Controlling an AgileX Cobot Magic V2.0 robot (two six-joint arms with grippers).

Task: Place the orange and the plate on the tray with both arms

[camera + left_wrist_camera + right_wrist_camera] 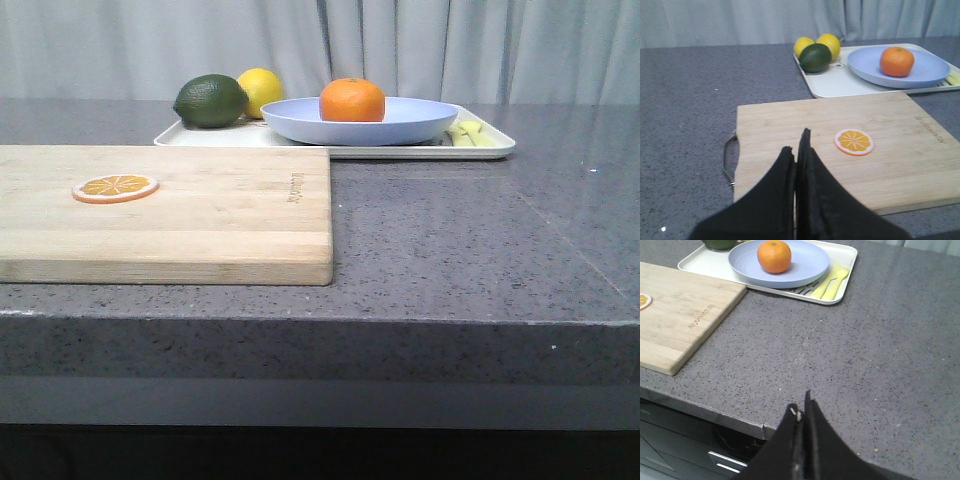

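Low front view; both wrist views share the tray (480,147).

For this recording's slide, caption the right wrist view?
Shut right gripper over grey countertop; round orange sits on lavender plate in white tray.

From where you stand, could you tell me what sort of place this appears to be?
Probably a mock kitchen counter: a speckled grey stone countertop, a wooden cutting board, and a tray of fruit and plate before a curtain.

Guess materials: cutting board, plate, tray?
Cutting board: wood, likely bamboo; visible grain strips, matte, with a metal wire handle.
Plate: matte lavender-blue, probably plastic or melamine; faint concentric ridges, no glaze shine.
Tray: white, smooth, likely plastic; rounded moulded rim.
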